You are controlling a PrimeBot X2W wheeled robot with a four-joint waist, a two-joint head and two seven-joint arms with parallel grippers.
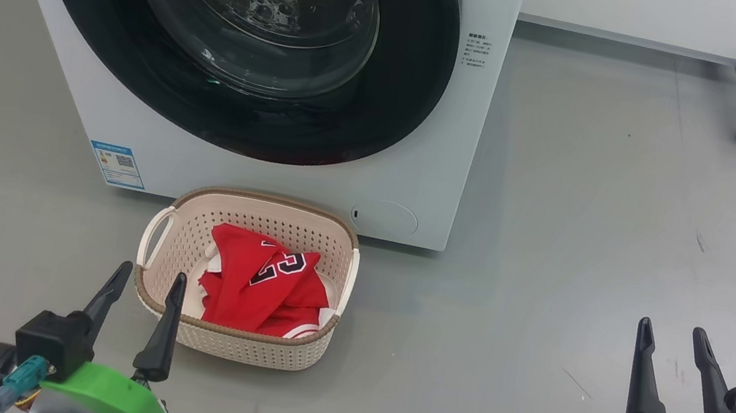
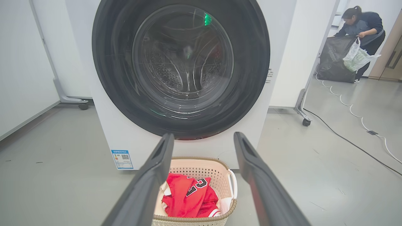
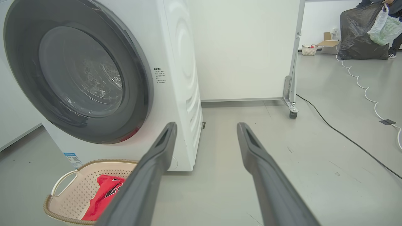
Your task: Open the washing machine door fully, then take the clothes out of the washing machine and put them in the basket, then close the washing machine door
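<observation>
The glossy black round door (image 1: 397,93) sits flush on the big white washing machine (image 1: 283,182), and bright red jerseys (image 1: 252,284) lie in the cream perforated basket (image 1: 269,199) just before it. The left end effector (image 1: 153,271) and right end effector (image 1: 672,326) stand wide and empty. Probably only the latch needs confirming: press the rim, clear of the basket.

Left end effector (image 1: 153,272) has a green collar — right end effector (image 1: 674,328), white.

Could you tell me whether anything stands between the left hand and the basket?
Nothing visible does. The left hand points straight at the basket, which holds the clothes; the door is shut.
</observation>
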